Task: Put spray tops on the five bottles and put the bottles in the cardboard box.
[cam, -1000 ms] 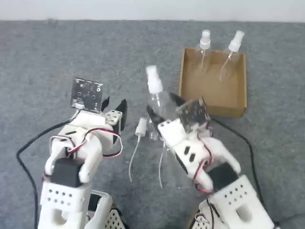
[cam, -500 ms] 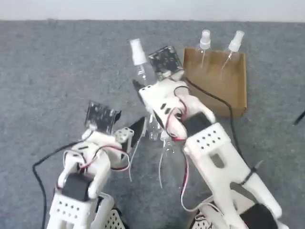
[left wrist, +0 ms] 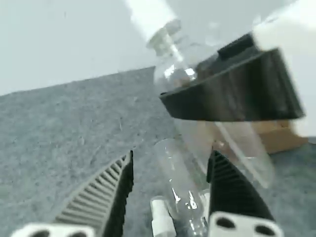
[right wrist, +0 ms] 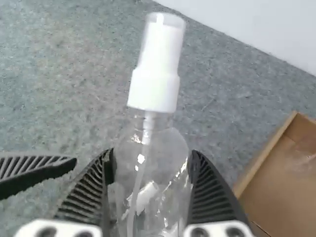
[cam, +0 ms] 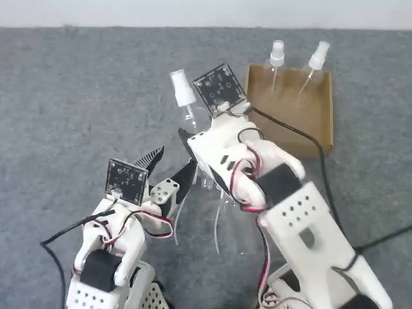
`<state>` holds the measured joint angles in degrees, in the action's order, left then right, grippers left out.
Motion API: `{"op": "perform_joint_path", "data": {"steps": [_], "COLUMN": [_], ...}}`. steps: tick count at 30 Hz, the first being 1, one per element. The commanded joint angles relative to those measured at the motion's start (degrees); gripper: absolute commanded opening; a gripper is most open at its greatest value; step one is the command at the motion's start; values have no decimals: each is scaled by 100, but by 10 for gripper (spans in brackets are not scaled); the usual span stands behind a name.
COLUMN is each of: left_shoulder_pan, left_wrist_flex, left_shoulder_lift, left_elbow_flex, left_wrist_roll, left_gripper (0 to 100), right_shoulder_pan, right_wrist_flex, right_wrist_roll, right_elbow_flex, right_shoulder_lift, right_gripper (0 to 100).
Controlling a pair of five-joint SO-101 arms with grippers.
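My right gripper (cam: 195,132) (right wrist: 148,197) is shut on a clear bottle (cam: 192,118) (right wrist: 153,148) with a white spray top (cam: 181,88) (right wrist: 156,64), held upright above the carpet just left of the cardboard box (cam: 290,138) (right wrist: 281,168). Two capped bottles (cam: 277,58) (cam: 318,56) stand at the box's far wall. My left gripper (cam: 175,159) (left wrist: 168,197) is open, well above a bare bottle (left wrist: 177,182) (cam: 206,177) lying on the carpet and a loose spray top (left wrist: 160,222). The held bottle (left wrist: 197,64) hangs just beyond it.
Thin dip tubes of loose spray tops (cam: 179,215) (cam: 217,226) lie on the grey carpet between the two arm bases. A black cable (cam: 302,138) runs across the box's near side. Open carpet stretches to the far left.
The right arm carried the capped bottle away from the centre, farther off and leftward beside the box. The left gripper swung in toward the loose bottle and tops.
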<state>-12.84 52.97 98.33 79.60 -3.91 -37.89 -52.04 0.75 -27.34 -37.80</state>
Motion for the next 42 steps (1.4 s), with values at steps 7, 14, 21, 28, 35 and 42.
{"op": "perform_joint_path", "data": {"steps": [7, 14, 21, 28, 35, 42], "left_shoulder_pan": [-26, -18, 26, 316, 255, 220], "left_wrist_flex": [-193, 158, 308, 703, 862, 26], "left_shoulder_lift": [9, 35, 35, 44, 44, -9], "left_elbow_flex": [-31, -356, -523, -866, -1068, -523], "left_wrist_roll": [-185, -185, -202, -176, -167, -334], "left_gripper": [269, 272, 273, 272, 273, 325], "right_shoulder_pan": [-409, -391, -409, -382, -418, -532], "right_wrist_flex": [22, 1288, 1982, 2018, 2448, 2396], "right_wrist_roll": [97, 79, 79, 79, 88, 88], "right_elbow_flex": [211, -545, -976, -1116, -1240, -1204], "right_shoulder_lift": [-699, -611, -453, -435, -426, -514], "right_gripper": [6, 6, 6, 6, 6, 6]}}
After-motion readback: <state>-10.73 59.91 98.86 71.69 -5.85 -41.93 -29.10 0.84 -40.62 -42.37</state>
